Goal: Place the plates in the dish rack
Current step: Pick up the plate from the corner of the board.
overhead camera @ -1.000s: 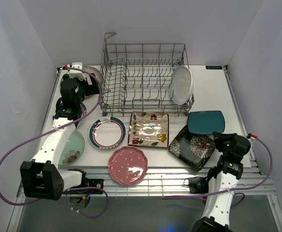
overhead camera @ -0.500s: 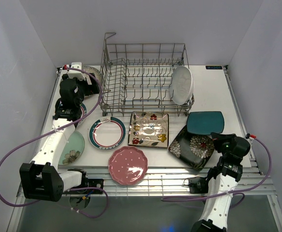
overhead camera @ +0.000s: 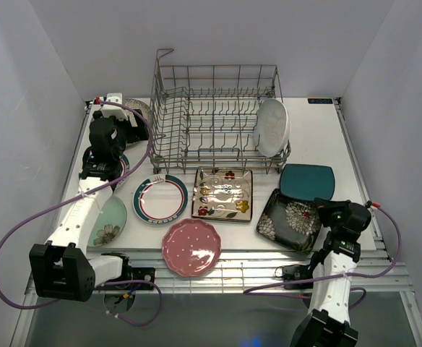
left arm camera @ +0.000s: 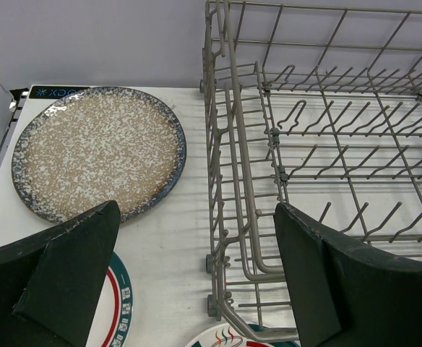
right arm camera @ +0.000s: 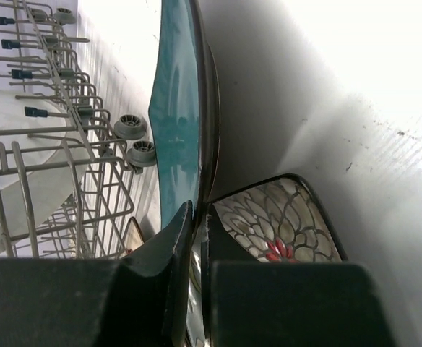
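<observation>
While the two arms are flanking the plates, you are looking at one table (overhead camera: 316, 137) carrying one dish rack (overhead camera: 214, 108) at back centre, with the rack's raised handle at its far left corner.

Plate count is coming to nine. One is standing in the rack: the white oval plate (overhead camera: 272, 126), upright among the tines at the right end. Eight are lying outside it on the table.

- One teal plate (overhead camera: 308, 179) is sitting by the rack's near right corner, its near edge meeting one black floral square plate (overhead camera: 289, 223).
- One cream floral square plate (overhead camera: 224, 193) is lying just in front of the rack.
- One teal-rimmed white plate (overhead camera: 160, 199) is lying to its left.
- One pink scalloped plate (overhead camera: 191, 248) is lying nearest the bases.
- One pale green plate (overhead camera: 112, 217) is lying partly under the left arm.
- One further rimmed plate (overhead camera: 122, 165) is showing only an edge beneath that arm.
- One speckled round plate (left arm camera: 99, 152) is lying flat just left of the rack.

Your left gripper (left arm camera: 196, 271) is hanging spread wide above the table, holding nothing. Your right gripper (right arm camera: 199, 213) is pinching the teal plate's near rim, fingers nearly together.
</observation>
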Robot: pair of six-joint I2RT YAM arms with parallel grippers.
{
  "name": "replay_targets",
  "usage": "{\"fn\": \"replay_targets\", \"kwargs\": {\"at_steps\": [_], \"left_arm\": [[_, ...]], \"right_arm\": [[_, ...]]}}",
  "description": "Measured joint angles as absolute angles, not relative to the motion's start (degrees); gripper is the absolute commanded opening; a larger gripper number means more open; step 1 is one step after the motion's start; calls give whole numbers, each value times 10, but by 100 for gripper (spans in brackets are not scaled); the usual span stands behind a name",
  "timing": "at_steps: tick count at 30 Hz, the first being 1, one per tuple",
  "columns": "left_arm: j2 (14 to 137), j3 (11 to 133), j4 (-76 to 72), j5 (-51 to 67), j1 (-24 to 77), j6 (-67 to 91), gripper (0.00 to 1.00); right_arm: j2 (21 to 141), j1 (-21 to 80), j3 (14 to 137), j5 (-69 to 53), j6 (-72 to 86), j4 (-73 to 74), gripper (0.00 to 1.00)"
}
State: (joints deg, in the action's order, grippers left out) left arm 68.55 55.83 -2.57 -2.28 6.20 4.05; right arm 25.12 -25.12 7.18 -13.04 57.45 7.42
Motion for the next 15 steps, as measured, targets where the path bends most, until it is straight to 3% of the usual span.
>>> {"fn": "replay_targets", "kwargs": {"at_steps": [15], "left_arm": [[686, 558, -26, -15, 62, 41, 98]], "right_arm": [[394, -251, 70, -120, 595, -58, 8]]}}
